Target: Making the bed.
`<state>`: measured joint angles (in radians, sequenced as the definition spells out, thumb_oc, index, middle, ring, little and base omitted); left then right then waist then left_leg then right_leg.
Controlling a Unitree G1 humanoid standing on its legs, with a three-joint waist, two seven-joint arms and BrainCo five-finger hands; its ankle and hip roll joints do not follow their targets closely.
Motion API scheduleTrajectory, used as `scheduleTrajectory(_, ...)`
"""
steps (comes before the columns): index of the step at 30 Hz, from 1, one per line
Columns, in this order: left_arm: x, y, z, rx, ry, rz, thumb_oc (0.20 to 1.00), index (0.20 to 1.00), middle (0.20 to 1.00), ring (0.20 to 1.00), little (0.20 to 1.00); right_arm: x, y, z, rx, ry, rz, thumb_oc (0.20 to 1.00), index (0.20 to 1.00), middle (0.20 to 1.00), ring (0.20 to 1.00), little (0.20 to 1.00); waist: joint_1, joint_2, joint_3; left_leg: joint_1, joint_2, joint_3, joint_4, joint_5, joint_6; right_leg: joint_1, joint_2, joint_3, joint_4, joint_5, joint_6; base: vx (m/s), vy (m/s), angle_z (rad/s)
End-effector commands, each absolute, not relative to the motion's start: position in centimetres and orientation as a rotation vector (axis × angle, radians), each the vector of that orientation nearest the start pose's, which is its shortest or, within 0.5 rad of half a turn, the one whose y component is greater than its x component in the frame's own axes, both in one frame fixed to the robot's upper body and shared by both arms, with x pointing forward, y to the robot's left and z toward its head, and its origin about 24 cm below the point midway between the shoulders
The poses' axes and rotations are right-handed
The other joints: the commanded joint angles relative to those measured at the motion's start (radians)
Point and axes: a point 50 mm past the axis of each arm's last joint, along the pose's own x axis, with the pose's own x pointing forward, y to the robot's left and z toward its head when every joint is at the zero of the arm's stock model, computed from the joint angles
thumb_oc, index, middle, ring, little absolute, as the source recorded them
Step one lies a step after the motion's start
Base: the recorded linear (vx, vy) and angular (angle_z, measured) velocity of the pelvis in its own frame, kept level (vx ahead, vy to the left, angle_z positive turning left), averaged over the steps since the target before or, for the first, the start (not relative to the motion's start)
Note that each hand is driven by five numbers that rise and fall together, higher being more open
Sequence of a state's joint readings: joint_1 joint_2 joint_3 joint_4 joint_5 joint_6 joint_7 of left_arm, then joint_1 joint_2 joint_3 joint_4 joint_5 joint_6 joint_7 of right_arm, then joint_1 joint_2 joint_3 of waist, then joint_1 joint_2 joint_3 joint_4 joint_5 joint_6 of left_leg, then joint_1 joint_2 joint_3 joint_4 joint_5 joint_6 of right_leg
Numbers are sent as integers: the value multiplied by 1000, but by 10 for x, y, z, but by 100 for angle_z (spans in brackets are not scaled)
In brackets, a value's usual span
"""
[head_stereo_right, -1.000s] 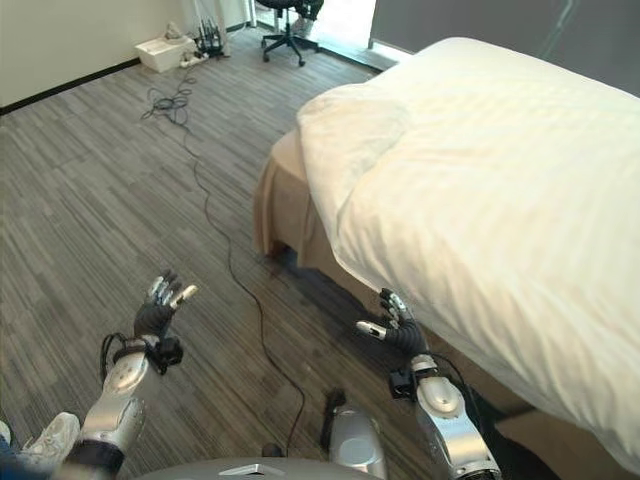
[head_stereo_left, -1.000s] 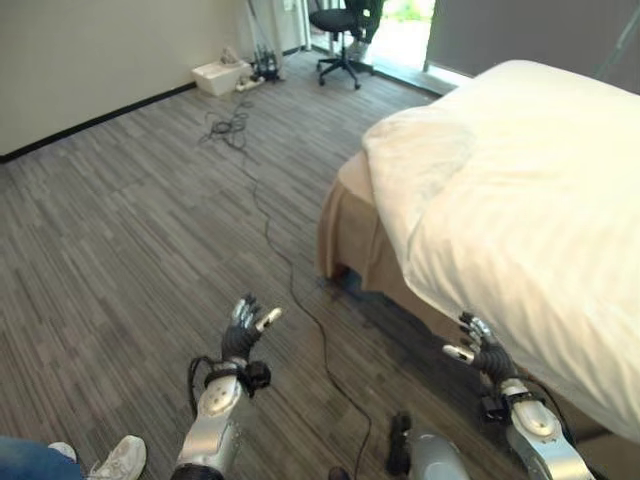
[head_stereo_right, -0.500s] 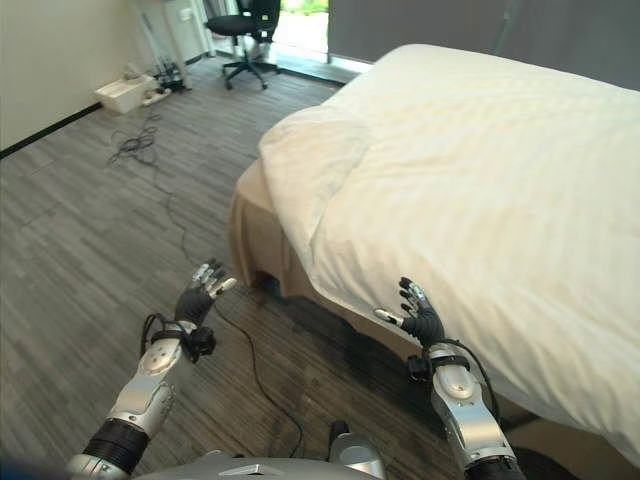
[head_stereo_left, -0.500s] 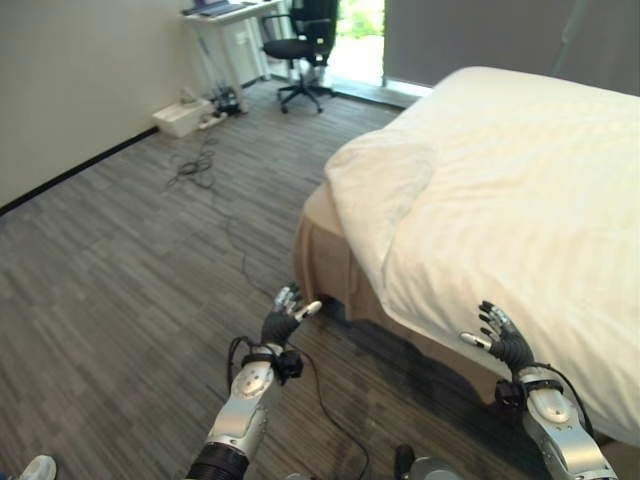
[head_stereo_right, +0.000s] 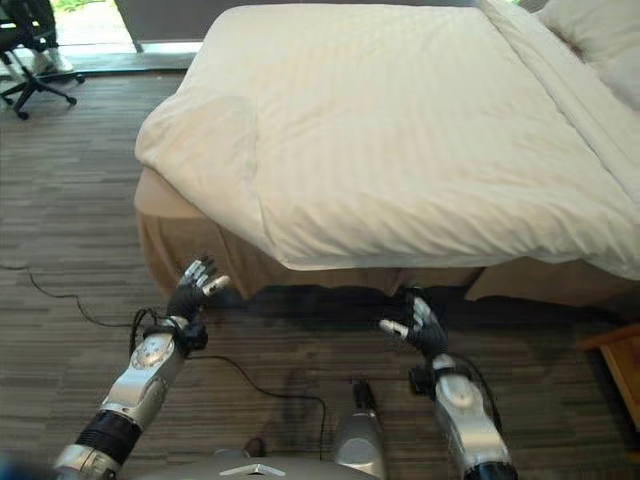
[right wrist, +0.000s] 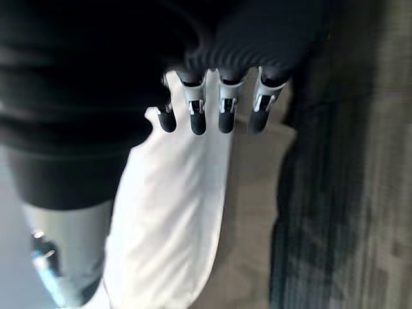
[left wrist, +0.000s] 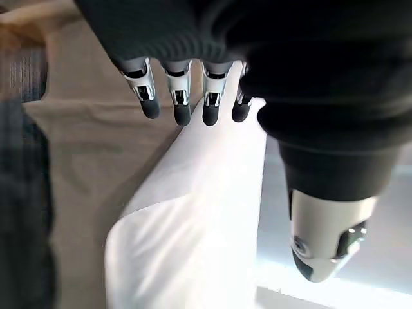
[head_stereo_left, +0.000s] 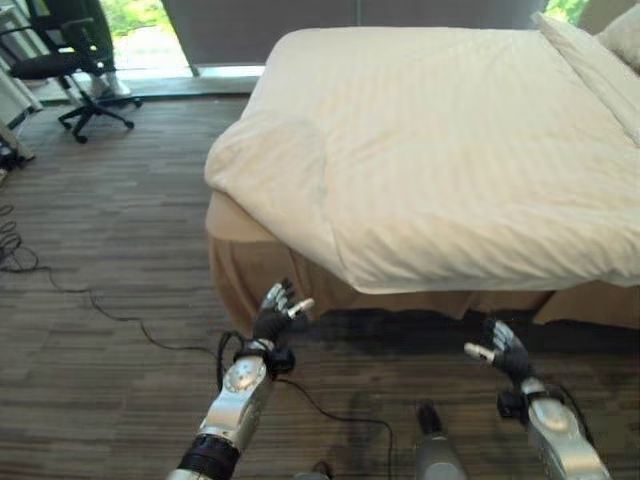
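A bed with a cream striped duvet (head_stereo_left: pixel 440 150) fills the upper part of both eye views, and a tan bed skirt (head_stereo_left: pixel 250 275) hangs below it. The duvet's near-left corner (head_stereo_left: pixel 265 165) is bunched and folded. A pillow (head_stereo_right: pixel 590 30) lies at the far right. My left hand (head_stereo_left: pixel 274 318) is raised in front of the bed's near-left corner, open and holding nothing. My right hand (head_stereo_left: pixel 504 352) is up below the duvet's front edge, open too. In the wrist views, each hand's fingers (left wrist: pixel 180 103) (right wrist: pixel 222 106) point at the white duvet edge without touching it.
A black office chair (head_stereo_left: pixel 70 75) stands at the far left by a bright doorway. A black cable (head_stereo_left: pixel 60 285) runs across the striped grey carpet on the left. A wooden furniture corner (head_stereo_right: pixel 620 365) shows at the right edge.
The camera has swung to the right, so the bed now lies square ahead. Both hands came with it and stay open in front of the bed's near side.
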<state>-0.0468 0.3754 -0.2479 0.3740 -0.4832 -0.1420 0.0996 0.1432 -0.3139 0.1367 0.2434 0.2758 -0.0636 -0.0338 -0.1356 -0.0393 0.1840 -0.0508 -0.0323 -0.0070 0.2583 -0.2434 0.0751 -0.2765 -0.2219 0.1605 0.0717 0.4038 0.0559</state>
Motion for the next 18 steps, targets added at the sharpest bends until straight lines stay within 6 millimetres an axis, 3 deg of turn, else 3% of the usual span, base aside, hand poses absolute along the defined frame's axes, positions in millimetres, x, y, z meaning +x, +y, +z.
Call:
scheduleTrajectory(1, 240, 209, 1, 0, 158, -8, 1000, 1000, 1000, 1000, 1000, 226, -194, -7, -93, 216, 119, 1000, 1000, 1000, 1000, 1000, 49, 60, 7, 131, 136, 41, -273, 202, -126, 92, -135, -281, 166, -225, 111, -137, 485, -174)
scheduleTrajectory(2, 236, 213, -2, 0, 171, 2, 1000, 1000, 1000, 1000, 1000, 226, -193, -8, -110, 220, 135, 1000, 1000, 1000, 1000, 1000, 62, 61, 9, 134, 129, 81, -278, 206, -119, 114, -130, -358, 196, -261, 103, -117, 423, -156)
scheduleTrajectory(3, 232, 214, -6, -10, 188, 6, 1000, 1000, 1000, 1000, 1000, 225, -193, -9, -116, 225, 137, 1000, 1000, 1000, 1000, 1000, 65, 64, 7, 132, 116, 105, -286, 213, -110, 128, -107, -395, 228, -293, 94, -98, 472, -136)
scheduleTrajectory(4, 226, 211, -14, -26, 219, 11, 1000, 1000, 1000, 1000, 1000, 221, -198, -11, -128, 239, 138, 1000, 1000, 1000, 1000, 1000, 33, 60, -3, 141, 89, 128, -306, 223, -108, 131, 27, -290, 191, -348, 90, -64, 318, -98)
scheduleTrajectory(6, 226, 211, -14, -26, 219, 11, 1000, 1000, 1000, 1000, 1000, 221, -198, -11, -128, 239, 138, 1000, 1000, 1000, 1000, 1000, 36, 61, -5, 139, 90, 132, -307, 224, -108, 127, 28, -287, 189, -345, 90, -22, 139, -86)
scheduleTrajectory(7, 232, 203, -13, -69, 201, 16, 1000, 1000, 1000, 1000, 1000, 221, -207, -7, -127, 215, 88, 1000, 1000, 1000, 1000, 1000, 30, 46, -16, 140, 62, 179, -311, 219, -111, 171, 51, -365, 86, -348, 78, -22, 95, -34)
scheduleTrajectory(8, 232, 203, -13, -69, 201, 15, 1000, 1000, 1000, 1000, 1000, 221, -207, -7, -127, 215, 88, 1000, 1000, 1000, 1000, 1000, 28, 47, -15, 141, 63, 177, -311, 219, -111, 176, 52, -368, 81, -346, 78, -37, 99, -33)
scheduleTrajectory(10, 234, 200, -10, -84, 186, 17, 1000, 1000, 1000, 1000, 1000, 220, -209, -7, -104, 212, 62, 1000, 1000, 1000, 1000, 1000, 30, 40, -24, 148, 63, 219, -322, 217, -113, 175, 63, -473, 64, -340, 76, -27, 30, -25)
scheduleTrajectory(12, 236, 197, -7, -95, 174, 9, 1000, 1000, 1000, 1000, 1000, 219, -208, -9, -90, 221, 57, 1000, 1000, 1000, 1000, 1000, 31, 36, -24, 153, 65, 248, -312, 210, -111, 156, 61, -520, 87, -338, 80, -11, 22, -36)
scheduleTrajectory(14, 238, 194, -6, -96, 167, -5, 1000, 1000, 1000, 1000, 1000, 222, -203, -12, -72, 231, 73, 1000, 1000, 1000, 1000, 1000, 27, 24, -23, 141, 67, 257, -270, 206, -116, 187, 91, -451, 7, -349, 73, 19, -56, -31)
scheduleTrajectory(15, 238, 194, -6, -96, 167, -5, 1000, 1000, 1000, 1000, 1000, 222, -203, -12, -72, 231, 73, 1000, 1000, 1000, 1000, 1000, 29, 24, -23, 142, 67, 259, -269, 205, -116, 188, 92, -450, 4, -347, 72, 54, -75, -20)
scheduleTrajectory(17, 236, 194, -7, -125, 167, 9, 1000, 1000, 1000, 1000, 1000, 227, -201, -9, -70, 217, 86, 1000, 1000, 1000, 1000, 1000, 50, 23, -27, 104, 77, 282, -147, 211, -141, 223, 92, -469, -28, -347, 58, 59, -106, -42)
scheduleTrajectory(18, 234, 194, -7, -154, 168, 13, 1000, 1000, 1000, 1000, 1000, 231, -199, -4, -70, 197, 103, 1000, 1000, 1000, 1000, 1000, 68, 18, -7, 33, 108, 272, 52, 248, -188, 246, 90, -473, -39, -360, 39, 50, -107, -43)
